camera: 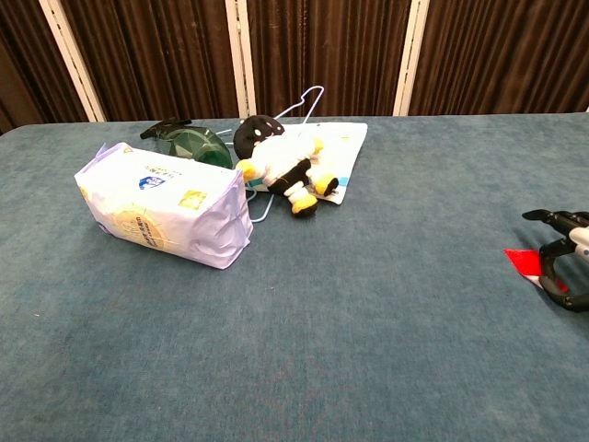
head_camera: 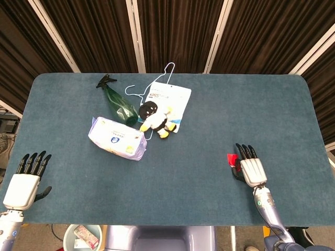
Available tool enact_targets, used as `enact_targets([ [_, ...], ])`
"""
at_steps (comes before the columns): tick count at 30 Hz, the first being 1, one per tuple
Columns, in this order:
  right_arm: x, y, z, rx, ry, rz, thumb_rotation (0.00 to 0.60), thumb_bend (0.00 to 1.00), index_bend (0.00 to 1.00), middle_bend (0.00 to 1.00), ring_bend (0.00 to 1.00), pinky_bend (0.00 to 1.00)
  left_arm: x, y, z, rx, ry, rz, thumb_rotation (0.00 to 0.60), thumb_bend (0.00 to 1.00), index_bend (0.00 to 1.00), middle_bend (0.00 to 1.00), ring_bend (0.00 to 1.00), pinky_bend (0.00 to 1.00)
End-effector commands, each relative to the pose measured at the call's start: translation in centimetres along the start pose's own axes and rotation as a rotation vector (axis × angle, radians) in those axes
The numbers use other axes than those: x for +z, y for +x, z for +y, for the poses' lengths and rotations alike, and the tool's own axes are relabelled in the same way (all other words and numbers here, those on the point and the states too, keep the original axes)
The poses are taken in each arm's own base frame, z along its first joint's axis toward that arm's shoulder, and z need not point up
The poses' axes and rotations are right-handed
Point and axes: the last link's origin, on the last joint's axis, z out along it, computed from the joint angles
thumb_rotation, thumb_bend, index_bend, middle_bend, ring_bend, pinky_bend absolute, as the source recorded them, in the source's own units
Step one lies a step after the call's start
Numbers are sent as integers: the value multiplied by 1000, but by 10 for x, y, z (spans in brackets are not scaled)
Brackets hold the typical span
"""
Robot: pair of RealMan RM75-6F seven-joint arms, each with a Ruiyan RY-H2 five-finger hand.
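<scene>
Blue table (head_camera: 209,130); white pouch (head_camera: 171,99), print illegible; right hand (head_camera: 250,168) on red card (head_camera: 231,158).

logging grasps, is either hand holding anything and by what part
The right hand curls over the red piece, fingers on its near edge; a real hold cannot be told. The left hand holds nothing.

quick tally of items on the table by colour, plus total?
Red: 1, the red item at the right hand
Green: 1, the green bottle
White or pale: 3, the tissue pack, the flat pouch, the wire hanger
Black, white and yellow: 1, the plush toy
Total: 6
</scene>
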Motion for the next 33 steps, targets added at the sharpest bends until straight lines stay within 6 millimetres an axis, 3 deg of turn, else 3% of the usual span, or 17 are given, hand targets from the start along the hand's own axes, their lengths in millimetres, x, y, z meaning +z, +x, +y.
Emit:
enact_targets([
  [1, 0, -1, 0, 0, 1, -9, 600, 604, 618, 32, 0, 0, 0, 0, 0, 0, 1, 1, 600, 194, 0, 0, 0, 0],
  [17, 4, 3, -3, -7, 9, 0, 600, 636, 638, 36, 0, 0, 0, 2, -2, 0, 5, 10, 600, 194, 0, 0, 0, 0],
  [33, 31, 37, 11, -97, 20, 66, 600, 637, 640, 41, 0, 0, -1, 2, -1, 2, 12, 12, 600, 193, 0, 0, 0, 0],
])
